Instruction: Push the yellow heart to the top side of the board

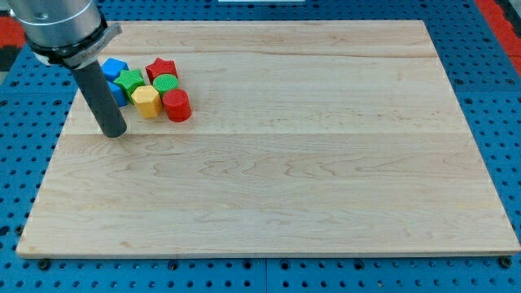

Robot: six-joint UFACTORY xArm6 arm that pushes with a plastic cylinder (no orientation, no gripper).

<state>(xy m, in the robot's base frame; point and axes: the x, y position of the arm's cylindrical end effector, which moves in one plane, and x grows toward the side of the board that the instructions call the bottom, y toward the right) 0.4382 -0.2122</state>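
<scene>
**Camera view: stock of the board, one rod, seven blocks**

Item 1. Wooden board (326, 171), pale and wide, lying on a blue perforated table (496, 98).

Item 2. Our arm. It comes in at the far left and ends in a dark straight rod. Our tip (112, 133) rests on the board at the left, just left of the cluster and nearer to us than it. We carry no pincer here, so we cannot tell any spread or pressed state. The tip touches no block that we can make out.

Item 3. Yellow heart (146, 101), the task's thing. It sits in the far-left part of the board, on the near edge of the cluster and just right of our rod. Its outline is not crisp from this angle.

Item 4. Red cylinder (177, 105), just right of the yellow heart and close against it.

Item 5. Green star (130, 80), just beyond the yellow heart on the left.

Item 6. Green round block (165, 83), just beyond the yellow heart on the right, between the red cylinder and the red star.

Item 7. Red star (161, 68), at the far right of the cluster.

Item 8. Blue block (115, 67), at the far left of the cluster, next to the rod.

Item 9. Second blue block (120, 92), mostly hidden behind the rod; we cannot tell its shape.
</scene>
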